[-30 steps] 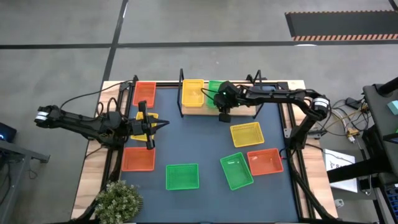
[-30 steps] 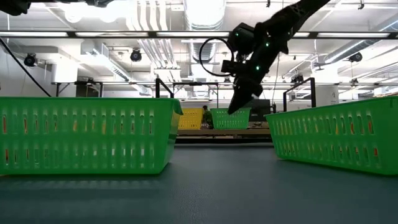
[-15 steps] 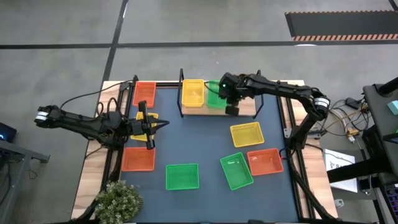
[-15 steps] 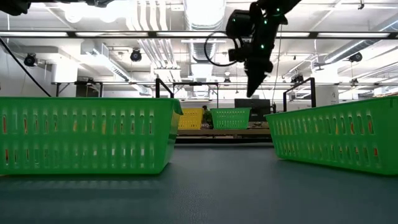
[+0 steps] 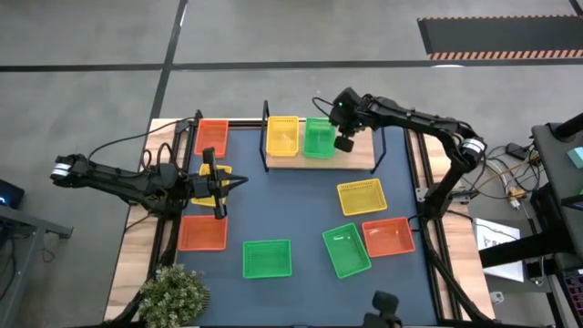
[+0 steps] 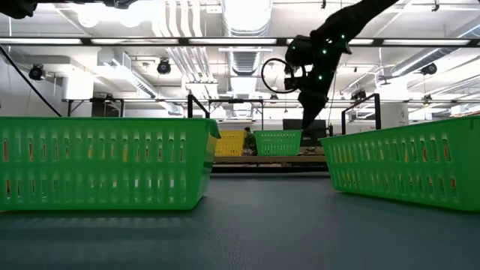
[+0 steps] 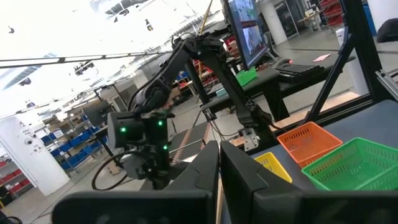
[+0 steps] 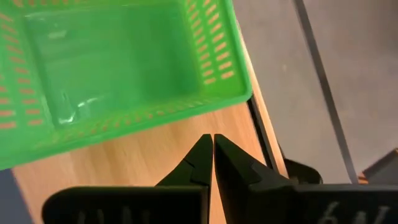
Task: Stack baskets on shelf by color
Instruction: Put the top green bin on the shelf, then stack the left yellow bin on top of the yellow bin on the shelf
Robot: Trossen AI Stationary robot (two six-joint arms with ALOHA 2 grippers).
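High view: right gripper [image 5: 345,143] over shelf [image 5: 360,155], just right of green basket [image 5: 318,138]; yellow basket [image 5: 282,135] beside it. Left gripper [image 5: 239,183] at table's left.
Right wrist view: fingers [image 8: 200,163] closed, empty.
Left wrist view: fingers [image 7: 205,169] closed.

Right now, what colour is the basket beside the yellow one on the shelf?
Green, clearest in the high view.

high view: straight down, far, whole table [image 5: 301,196] and both arms.
low view: tabletop height, level, green baskets [image 6: 105,161] close.
left wrist: across table, faces right arm.
right wrist: near shelf [image 8: 143,158].
shared: shelf's green basket [image 5: 318,138].
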